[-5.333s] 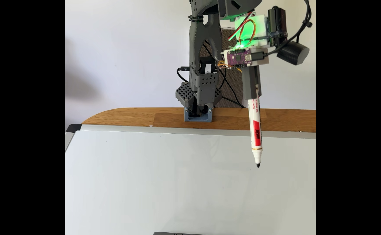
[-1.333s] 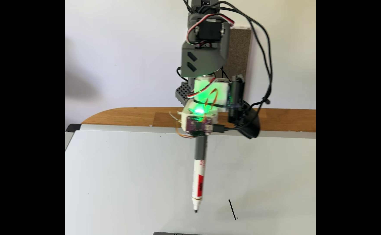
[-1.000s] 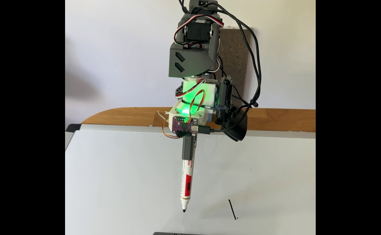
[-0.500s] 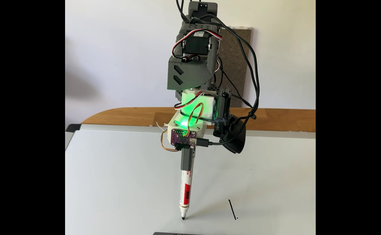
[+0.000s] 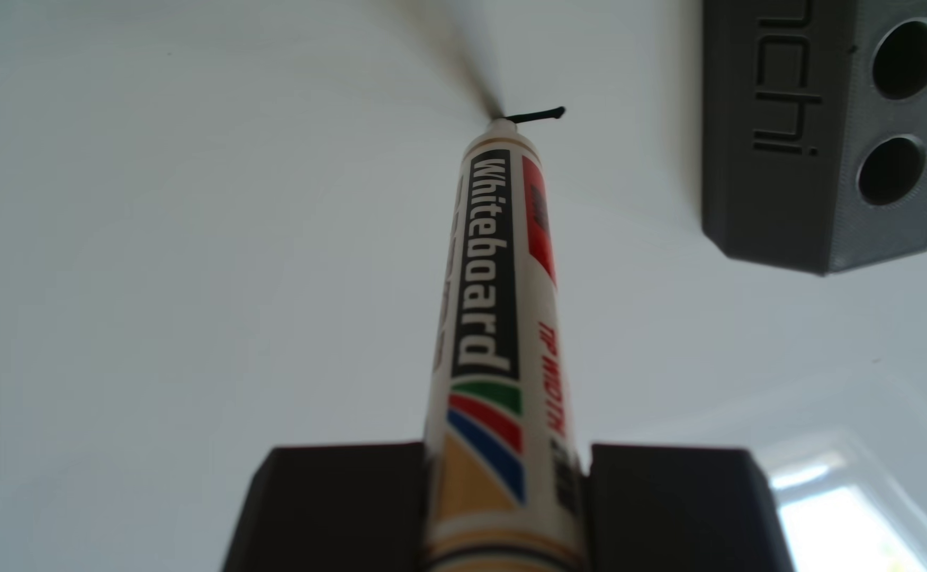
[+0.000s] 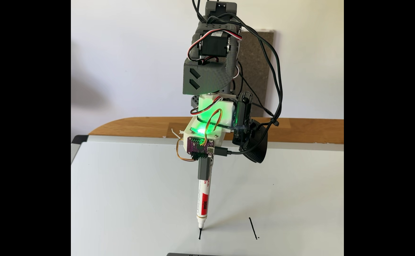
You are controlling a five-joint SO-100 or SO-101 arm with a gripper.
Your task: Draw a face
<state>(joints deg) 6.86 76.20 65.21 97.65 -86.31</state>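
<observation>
Since half a second ago the marker (image 6: 203, 204), clamped in the gripper (image 6: 204, 169), has dragged a short stroke (image 6: 199, 234).

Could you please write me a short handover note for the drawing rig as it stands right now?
Pincer: shut on the whiteboard marker, tip down on the whiteboard.
Done: one finished slanted stroke to the right in the fixed view; a second, short stroke is under way at the tip.
The grey holed block lies at the board's near edge.
Left: finish this stroke, then the rest of the face; no mouth or outline yet.
</observation>
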